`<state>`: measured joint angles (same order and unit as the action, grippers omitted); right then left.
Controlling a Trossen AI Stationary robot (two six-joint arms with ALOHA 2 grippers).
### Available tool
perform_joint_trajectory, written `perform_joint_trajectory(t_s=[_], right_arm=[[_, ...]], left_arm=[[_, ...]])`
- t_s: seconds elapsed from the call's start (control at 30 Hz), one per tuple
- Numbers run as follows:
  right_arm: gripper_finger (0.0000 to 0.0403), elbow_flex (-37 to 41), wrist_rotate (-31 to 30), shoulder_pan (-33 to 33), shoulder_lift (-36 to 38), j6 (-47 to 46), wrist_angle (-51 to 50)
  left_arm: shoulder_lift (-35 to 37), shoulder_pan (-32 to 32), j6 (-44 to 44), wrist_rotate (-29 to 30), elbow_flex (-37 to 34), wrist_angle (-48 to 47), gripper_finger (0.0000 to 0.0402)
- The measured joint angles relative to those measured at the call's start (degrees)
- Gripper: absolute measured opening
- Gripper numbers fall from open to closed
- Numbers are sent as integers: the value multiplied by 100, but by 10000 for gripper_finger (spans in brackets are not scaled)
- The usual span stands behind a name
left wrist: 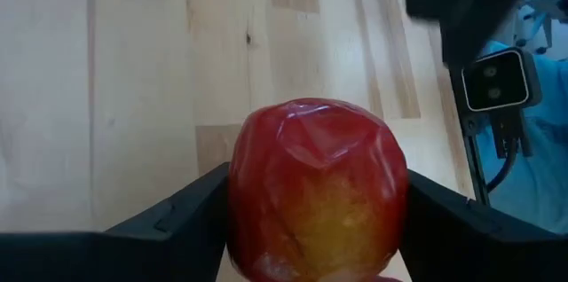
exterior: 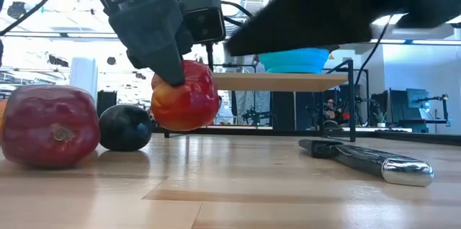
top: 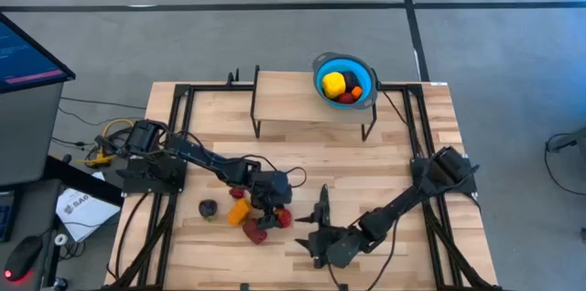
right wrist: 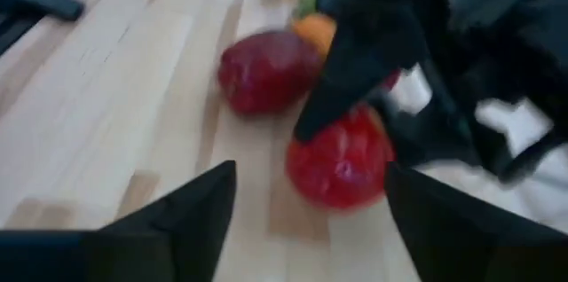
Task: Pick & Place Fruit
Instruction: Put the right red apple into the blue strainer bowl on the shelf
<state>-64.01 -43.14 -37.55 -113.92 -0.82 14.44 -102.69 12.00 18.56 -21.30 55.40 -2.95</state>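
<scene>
**Left fingers clamp the red apple**

From above, our left gripper [top: 277, 219] sits among fruit on the surface [top: 394, 167]; the blue bowl [top: 345, 80] holds more. At table level, the red apple [exterior: 184, 96] hangs just above the wood beside a dark plum [exterior: 125, 127]. Our left wrist view shows the apple clamped. Our right fingers [right wrist: 191, 211] stand apart.

Wooden table [top: 394, 158]: light butcher-block top, black frame rails along edges. Low wooden shelf [top: 311, 99] on black legs near far edge. Blue bowl [top: 362, 73] with grey rim at shelf's right end. Knife [exterior: 367, 158]: black handle, silver blade, flat on table. Monitor [top: 23, 58] left of table. Yellow cable [top: 114, 131], probably coiled, beside table's left edge.
</scene>
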Motion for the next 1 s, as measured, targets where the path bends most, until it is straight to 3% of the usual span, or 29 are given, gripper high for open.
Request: perform_joint_trajectory(t_s=[0.1,0.2,0.43,1.0], right_arm=[[320,0,-450,32,-186,402,337],[340,-1,-454,112,-312,579,434],[352,-360,-456,266,-792,1957,641],[272,-601,-491,377,-1013,2027,572]], left_arm=[[0,-8,-14,-129,0,56,258],[0,-8,-15,-288,0,101,258],[0,-4,-10,-313,0,237,260],[-9,5,121,-317,-2,534,276]])
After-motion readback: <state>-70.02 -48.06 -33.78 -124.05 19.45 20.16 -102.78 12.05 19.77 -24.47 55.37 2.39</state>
